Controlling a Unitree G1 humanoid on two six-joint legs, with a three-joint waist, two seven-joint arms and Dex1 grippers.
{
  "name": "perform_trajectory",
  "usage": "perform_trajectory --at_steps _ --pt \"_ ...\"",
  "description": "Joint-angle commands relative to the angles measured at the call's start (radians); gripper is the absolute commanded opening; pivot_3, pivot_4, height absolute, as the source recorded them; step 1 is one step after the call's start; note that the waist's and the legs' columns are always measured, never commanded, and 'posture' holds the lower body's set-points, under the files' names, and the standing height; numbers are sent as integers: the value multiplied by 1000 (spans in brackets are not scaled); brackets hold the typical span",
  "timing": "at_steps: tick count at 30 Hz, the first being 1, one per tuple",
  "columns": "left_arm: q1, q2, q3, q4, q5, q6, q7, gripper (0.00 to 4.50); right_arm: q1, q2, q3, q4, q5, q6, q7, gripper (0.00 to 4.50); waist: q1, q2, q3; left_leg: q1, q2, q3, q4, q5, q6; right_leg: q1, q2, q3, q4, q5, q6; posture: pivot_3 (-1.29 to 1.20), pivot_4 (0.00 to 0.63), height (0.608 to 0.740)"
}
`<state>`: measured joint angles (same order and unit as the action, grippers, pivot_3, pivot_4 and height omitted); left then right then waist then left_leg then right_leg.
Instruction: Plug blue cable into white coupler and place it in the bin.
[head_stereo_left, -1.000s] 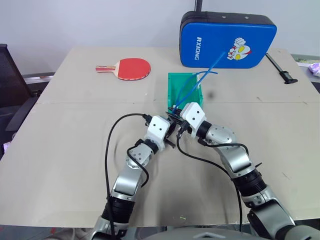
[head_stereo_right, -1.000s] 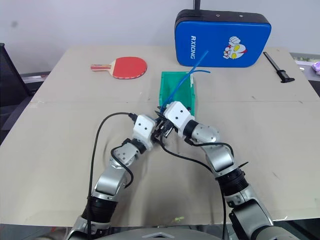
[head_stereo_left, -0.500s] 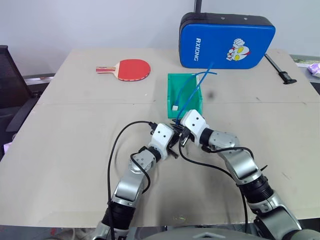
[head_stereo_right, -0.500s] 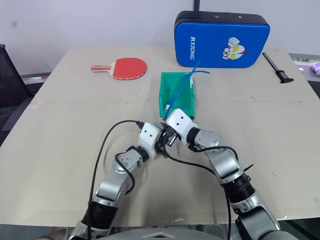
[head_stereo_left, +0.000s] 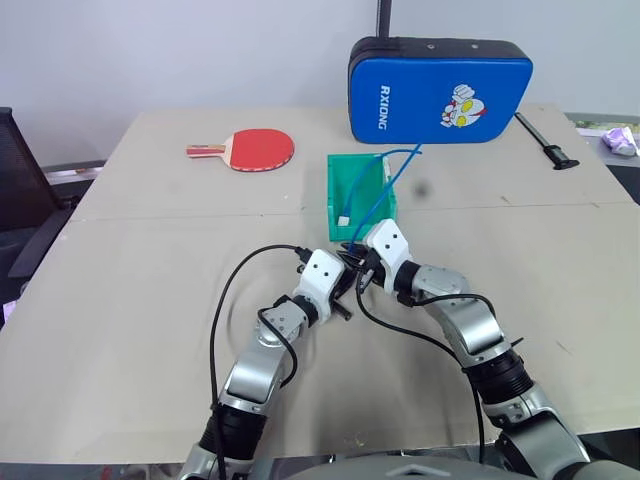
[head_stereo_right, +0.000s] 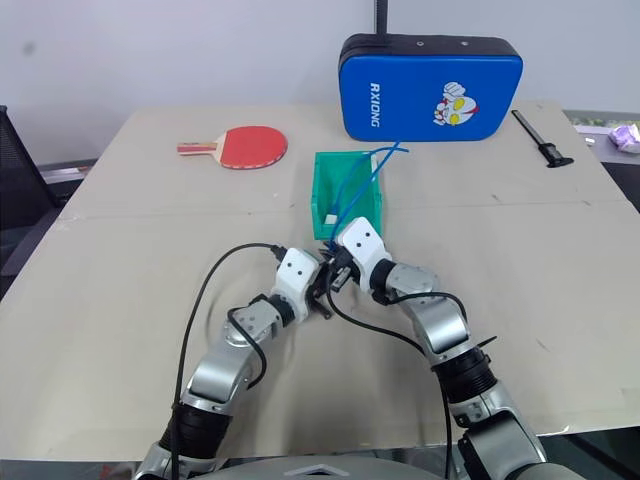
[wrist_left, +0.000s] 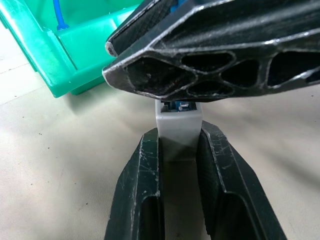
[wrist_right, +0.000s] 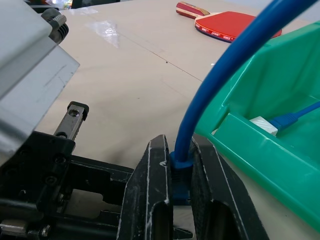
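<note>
On a tan table (head_stereo_left: 150, 300) by a pale wall, the left gripper (wrist_left: 177, 150) clamps the white coupler (wrist_left: 177, 132). The right gripper (wrist_right: 181, 172) pinches the blue cable (wrist_right: 225, 75) beside the green bin (head_stereo_left: 335, 195).

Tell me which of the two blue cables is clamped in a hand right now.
The blue cable rising from the right hand, which pinches its plug end. The other blue cable lies loose inside the green bin, with a white coupler on its end.

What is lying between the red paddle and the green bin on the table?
Nothing: bare table separates the red paddle and the green bin, seen in both eye views.
</note>
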<state>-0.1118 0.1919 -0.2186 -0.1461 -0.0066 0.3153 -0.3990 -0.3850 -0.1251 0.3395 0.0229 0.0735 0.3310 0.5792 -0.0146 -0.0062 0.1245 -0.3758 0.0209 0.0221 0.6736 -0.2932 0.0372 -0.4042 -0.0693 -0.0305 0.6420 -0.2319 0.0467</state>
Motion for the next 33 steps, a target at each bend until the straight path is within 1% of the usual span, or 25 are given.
perform_trajectory --at_steps 1,2,4,5,9,13,16,19,22,24,27,28,30,33 --pt "-2 -6 -6 -83 -25 -39 -17 299 59 -4 24 146 -23 17 -2 0 -1 0 0 0 0 0 0 0 0 0 0 0 0 0 0 0 150 728" --pt "-1 -5 -4 -84 -26 -41 -19 299 54 1 5 125 -9 -12 -2 0 -1 0 0 0 0 0 0 0 0 0 0 0 0 0 0 0 150 728" --pt "1 -7 5 -89 -36 -44 -22 1340 42 -5 -19 76 3 -44 1 0 0 0 0 0 0 0 0 0 0 0 0 0 0 0 0 0 150 728" --pt "2 -7 10 -90 -41 -43 -24 1761 37 -8 -30 48 13 -50 6 0 1 0 1 -1 0 -1 0 0 0 0 0 0 0 0 0 0 150 728" --pt "33 -3 28 -127 -68 -40 -28 3537 9 -28 -60 -94 71 12 37 0 2 -1 2 -2 0 0 0 0 0 -1 -1 0 0 0 0 0 150 728" --pt "79 40 58 -209 -103 -44 -59 3537 -33 -62 -78 -172 99 68 53 0 2 -2 5 -5 0 -1 0 0 0 -4 -1 0 0 0 0 0 150 728" --pt "109 88 91 -296 -154 -7 -95 3537 -71 -66 -102 -200 127 110 50 0 1 -2 8 -6 1 -1 0 0 0 -5 -1 -1 0 0 0 0 150 728" --pt "127 144 172 -412 -266 117 -121 3537 -152 -49 -149 -213 186 176 46 0 1 -1 10 -6 1 -1 -1 0 0 -5 -1 0 0 0 0 0 150 728" --pt "101 190 255 -489 -377 259 -118 3537 -246 -37 -197 -180 240 230 47 0 1 -2 14 -7 1 -1 -1 0 0 -6 -1 0 0 0 0 0 150 728" --pt "53 227 311 -521 -436 375 -94 3537 -351 -25 -245 -66 269 255 42 0 1 -3 16 -7 0 -1 -1 0 0 -6 -1 -1 0 0 0 0 150 728" --pt "-44 257 375 -536 -483 510 -27 3537 -499 -30 -260 146 248 202 66 0 3 -3 17 -7 0 -2 0 0 0 -6 0 -1 0 0 0 0 150 728" --pt "-82 260 396 -539 -509 554 -10 3537 -559 -25 -272 246 237 175 59 0 2 -4 18 -7 -1 -2 1 0 0 -5 -1 -1 1 0 0 0 150 728" --pt "-132 266 421 -545 -548 618 12 3537 -636 -17 -288 385 226 133 54 0 1 -6 20 -7 -2 -2 1 1 -1 -5 -1 -1 0 0 0 0 150 728" --pt "-203 294 436 -551 -586 702 31 3537 -732 -5 -325 606 233 135 61 0 -1 -6 20 -8 -1 -1 -1 3 -5 -5 -1 -1 -1 0 0 0 150 728"
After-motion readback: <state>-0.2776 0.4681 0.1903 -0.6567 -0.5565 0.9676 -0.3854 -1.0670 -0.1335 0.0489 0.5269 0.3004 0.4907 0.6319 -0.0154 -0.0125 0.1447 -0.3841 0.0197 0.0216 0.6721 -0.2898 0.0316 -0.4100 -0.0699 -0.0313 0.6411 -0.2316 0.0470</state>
